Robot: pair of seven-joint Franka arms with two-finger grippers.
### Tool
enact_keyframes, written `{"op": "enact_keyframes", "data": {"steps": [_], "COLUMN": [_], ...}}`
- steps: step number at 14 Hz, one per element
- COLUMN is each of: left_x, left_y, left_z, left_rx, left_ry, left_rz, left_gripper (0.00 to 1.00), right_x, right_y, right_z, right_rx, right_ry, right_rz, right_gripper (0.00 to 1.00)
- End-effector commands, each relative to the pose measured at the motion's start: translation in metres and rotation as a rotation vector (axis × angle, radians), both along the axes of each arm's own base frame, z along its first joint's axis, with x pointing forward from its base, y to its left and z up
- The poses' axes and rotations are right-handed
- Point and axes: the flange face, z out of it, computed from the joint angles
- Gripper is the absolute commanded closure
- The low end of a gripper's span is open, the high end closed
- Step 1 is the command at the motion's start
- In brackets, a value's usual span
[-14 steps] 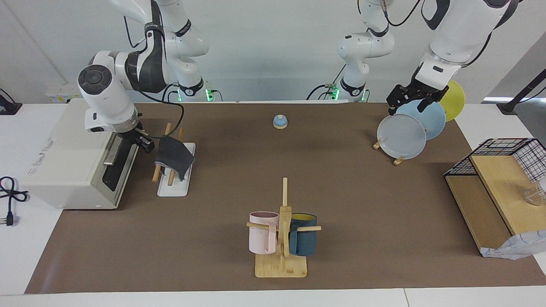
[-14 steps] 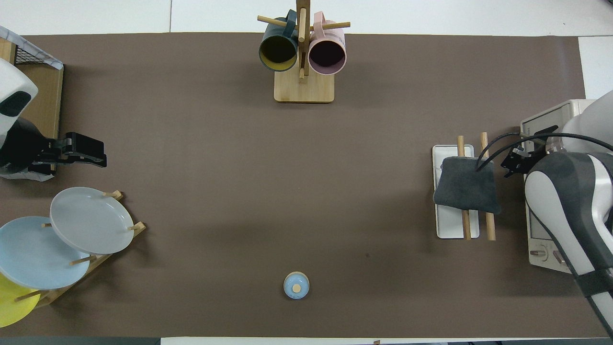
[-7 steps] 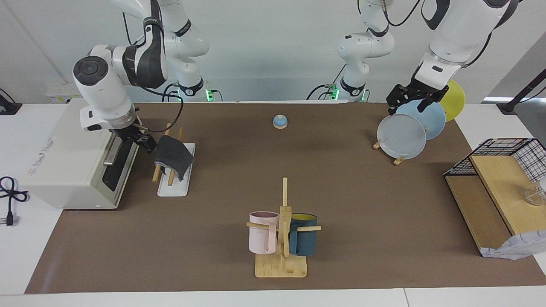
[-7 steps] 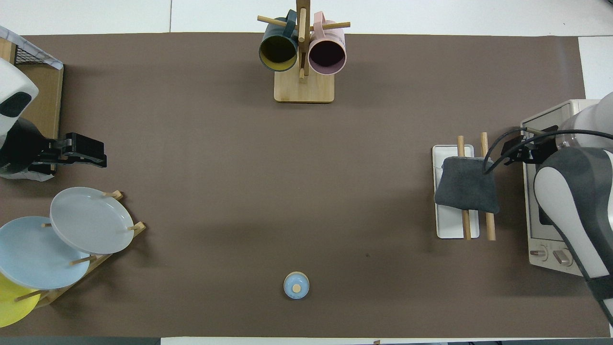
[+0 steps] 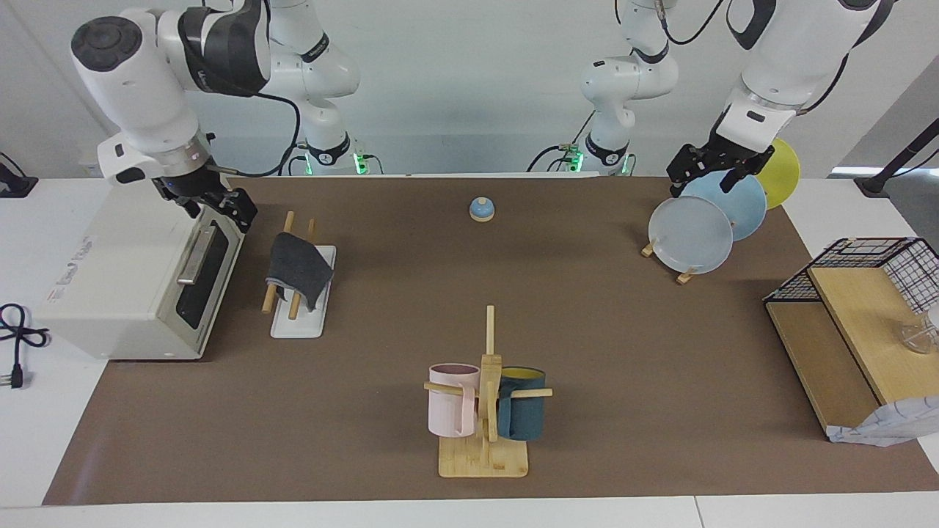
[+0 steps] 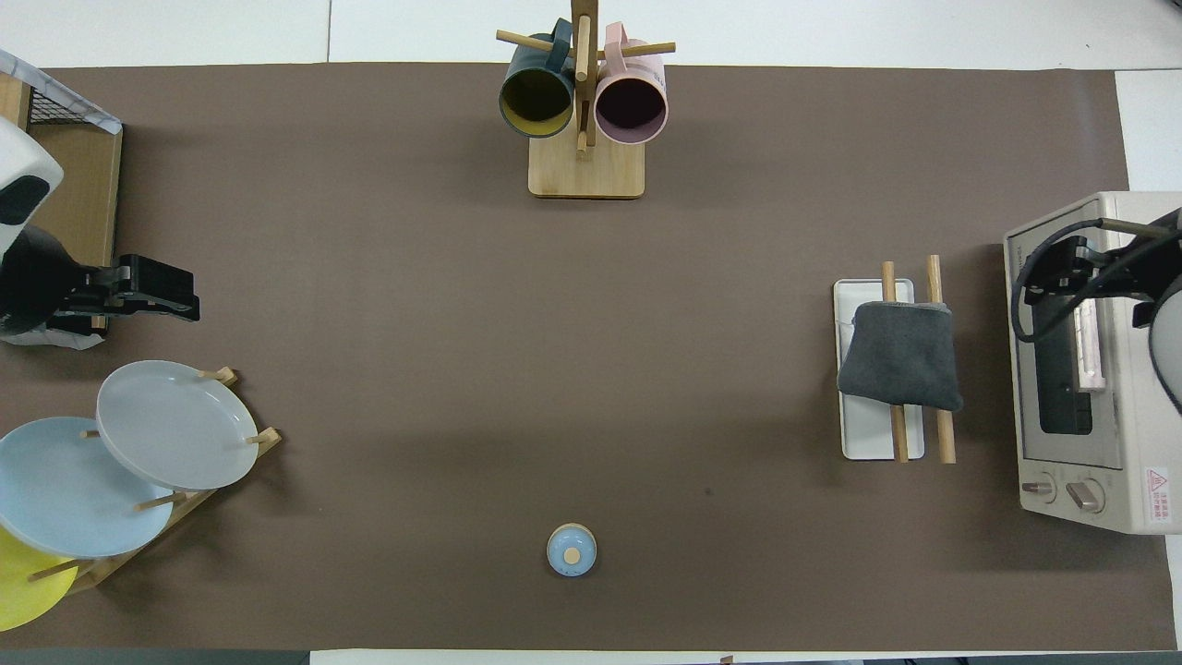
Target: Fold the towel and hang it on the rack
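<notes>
Towel: grey, folded, draped over rack. Right gripper spread, raised beside it; left gripper spread over plates.

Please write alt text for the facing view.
A folded grey towel hangs over a wooden rack beside a toaster oven. The right gripper is open above the oven; the left gripper waits open over the plates.

The towel was draped on the rack, beside the oven at the right arm's end of the desk. The plate stand was placed at the left arm's end. The mug tree was set farther from the robots than the bell.
</notes>
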Motion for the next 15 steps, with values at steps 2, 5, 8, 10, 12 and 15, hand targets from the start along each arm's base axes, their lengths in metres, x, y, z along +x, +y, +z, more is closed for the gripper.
{"op": "enact_keyframes", "data": {"steps": [2,5,8,10,12,15], "left_x": [-0.009,-0.013,-0.018,-0.025,-0.030,-0.042], "left_y": [0.000,0.001,0.001,0.000,0.000,-0.001], "left_z": [0.010,0.018,0.026,0.037,0.044,0.060], "left_rx": [-0.004,-0.003,-0.002,-0.001,0.000,0.002], "left_ry": [-0.023,-0.039,-0.052,-0.075,-0.088,-0.118], "left_rz": [-0.005,-0.003,-0.003,-0.003,-0.003,-0.004], "left_gripper": [0.00,0.00,0.00,0.00,0.00,0.00], "right_x": [0.003,0.018,0.011,0.009,0.009,0.009], "right_y": [-0.011,-0.007,-0.002,-0.001,-0.007,-0.005], "right_z": [0.046,0.055,0.055,0.051,0.050,0.050], "right_rx": [0.049,0.065,0.063,0.065,0.067,0.070], "right_ry": [0.015,-0.034,-0.033,-0.019,-0.020,-0.016], "right_rz": [0.041,0.093,0.105,0.108,0.097,0.112], "right_gripper": [0.00,0.00,0.00,0.00,0.00,0.00]}}
